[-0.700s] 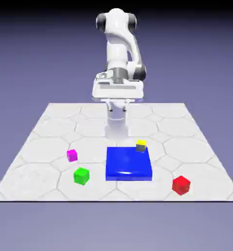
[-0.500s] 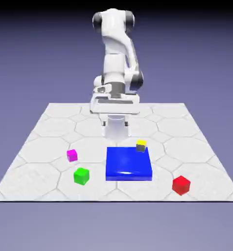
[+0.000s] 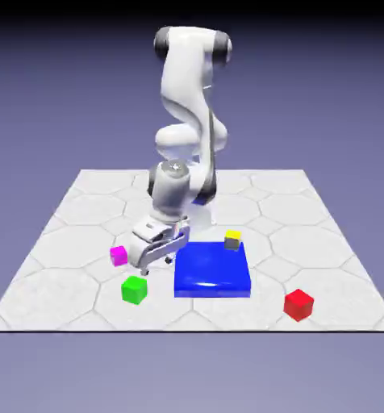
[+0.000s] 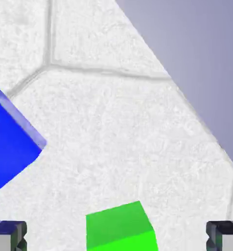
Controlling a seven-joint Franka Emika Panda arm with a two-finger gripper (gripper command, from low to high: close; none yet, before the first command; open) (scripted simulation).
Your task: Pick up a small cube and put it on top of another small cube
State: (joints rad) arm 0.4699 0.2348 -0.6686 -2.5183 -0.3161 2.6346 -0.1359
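Note:
The small green cube (image 3: pixel 134 289) rests on the tiled table near the front, toward the exterior view's left. My gripper (image 3: pixel 153 262) hangs just above and slightly behind it, tilted, jaws open and empty. In the hand view the green cube (image 4: pixel 119 226) shows at the bottom edge between the two grey fingertips (image 4: pixel 8 235), about midway between them and touching neither. My gripper (image 4: pixel 116 238) holds nothing.
A flat blue slab (image 3: pixel 213 269) lies beside the green cube, and its corner (image 4: pixel 11 142) shows in the hand view. A yellow-topped cube (image 3: pixel 233 239) sits at the slab's far corner. A magenta cube (image 3: pixel 118 256) is close to the hand; a red cube (image 3: pixel 298 303) is front right.
The arm has swung down and toward the exterior view's left, from high over the table's back to just above the green cube. No cube has moved.

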